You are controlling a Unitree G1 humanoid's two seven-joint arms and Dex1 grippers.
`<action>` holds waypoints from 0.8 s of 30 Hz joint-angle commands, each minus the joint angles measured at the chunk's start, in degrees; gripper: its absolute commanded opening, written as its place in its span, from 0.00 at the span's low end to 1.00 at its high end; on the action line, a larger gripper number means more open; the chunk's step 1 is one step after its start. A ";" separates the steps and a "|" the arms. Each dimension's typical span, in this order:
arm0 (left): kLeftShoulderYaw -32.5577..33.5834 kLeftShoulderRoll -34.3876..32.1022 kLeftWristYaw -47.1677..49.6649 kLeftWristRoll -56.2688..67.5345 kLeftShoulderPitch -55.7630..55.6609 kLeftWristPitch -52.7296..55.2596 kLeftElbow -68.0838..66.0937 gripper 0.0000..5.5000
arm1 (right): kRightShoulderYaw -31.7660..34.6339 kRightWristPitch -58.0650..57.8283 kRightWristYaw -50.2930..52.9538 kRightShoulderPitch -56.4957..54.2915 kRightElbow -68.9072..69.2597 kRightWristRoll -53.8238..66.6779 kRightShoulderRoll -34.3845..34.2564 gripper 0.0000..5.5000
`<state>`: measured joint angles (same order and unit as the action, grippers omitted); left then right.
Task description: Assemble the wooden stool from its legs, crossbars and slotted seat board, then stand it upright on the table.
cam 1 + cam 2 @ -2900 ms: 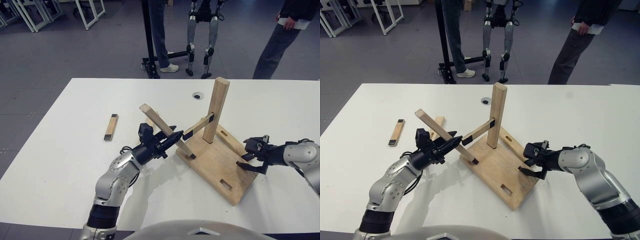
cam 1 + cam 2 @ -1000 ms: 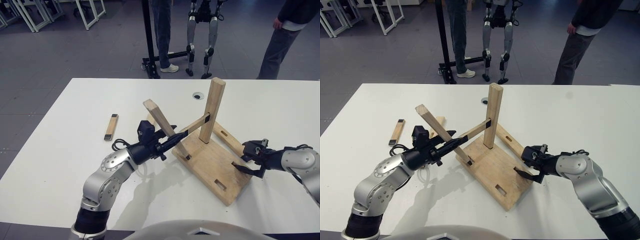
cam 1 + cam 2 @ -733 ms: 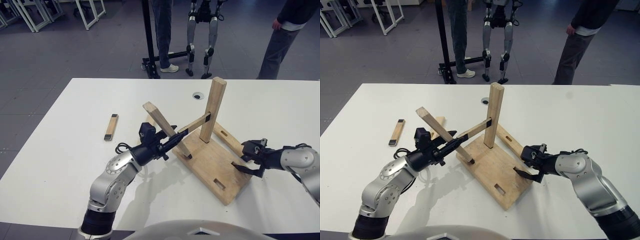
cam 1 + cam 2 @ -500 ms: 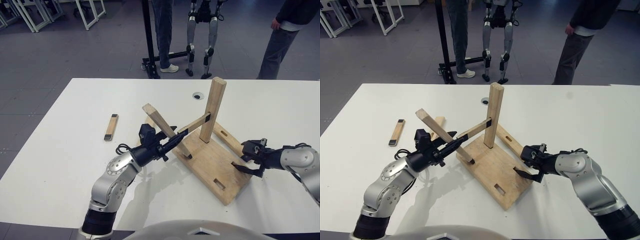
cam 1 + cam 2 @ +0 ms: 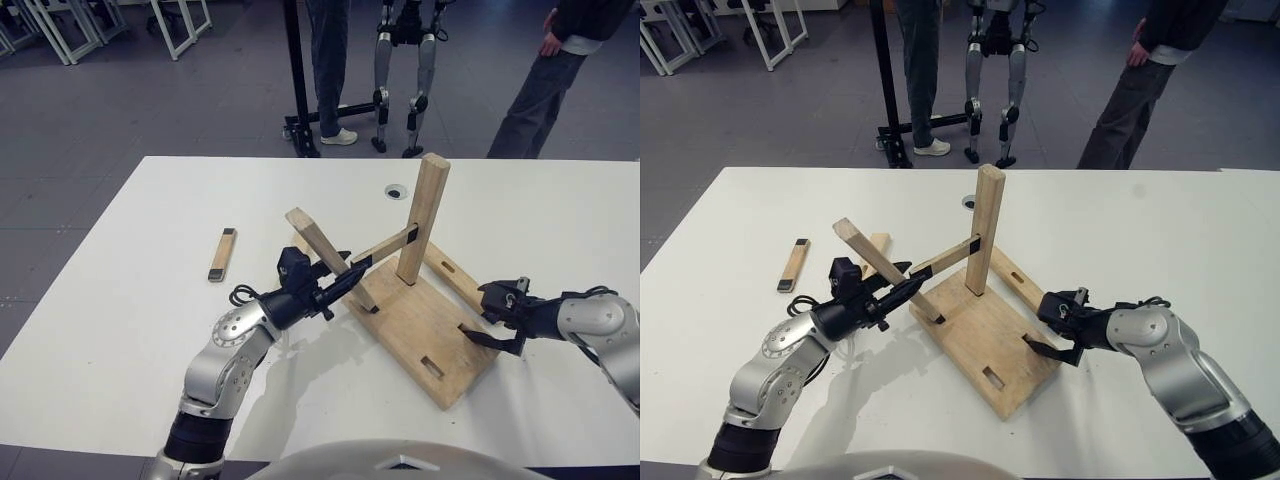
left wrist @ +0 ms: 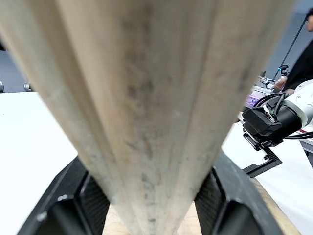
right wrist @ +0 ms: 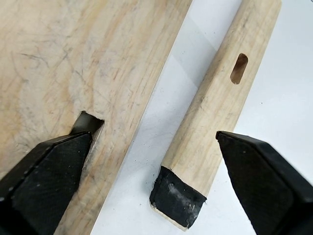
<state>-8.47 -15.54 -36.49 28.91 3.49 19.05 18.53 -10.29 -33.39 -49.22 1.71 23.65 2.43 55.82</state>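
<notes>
Over the seat board (image 5: 432,325), slanted leg (image 5: 312,236) clamped in left pincer (image 5: 344,278), top end leaning leftward; right pincer (image 5: 474,311) apart.

Seat board (image 5: 420,320) on table (image 5: 120,300) — upright leg (image 5: 422,220) and tilted leg (image 5: 310,235) on it (crossbar (image 5: 385,247) between), loose bar (image 5: 222,254) left.

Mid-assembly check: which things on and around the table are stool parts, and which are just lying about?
For the job:
seat board
upright leg
tilted leg, gripped in the left pincer
crossbar between those legs
loose slotted leg
short bar
right pincer, open

Lying about:
table hole
black stand
second humanoid
</notes>
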 commanded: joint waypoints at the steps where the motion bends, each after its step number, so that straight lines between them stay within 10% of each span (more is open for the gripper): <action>1: -1.14 -0.93 -0.51 -1.34 1.87 0.99 -2.03 0.37 | 0.17 -0.80 -0.54 -1.38 0.58 0.27 -0.56 0.86; 24: 0.12 -9.79 -8.92 2.14 -5.41 7.34 -10.22 0.37 | 5.18 -4.55 8.78 -6.82 2.54 3.89 -13.40 0.86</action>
<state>-6.77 -22.89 -44.28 33.09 -3.30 22.35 11.40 -4.90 -37.47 -40.90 -5.42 25.36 6.02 42.98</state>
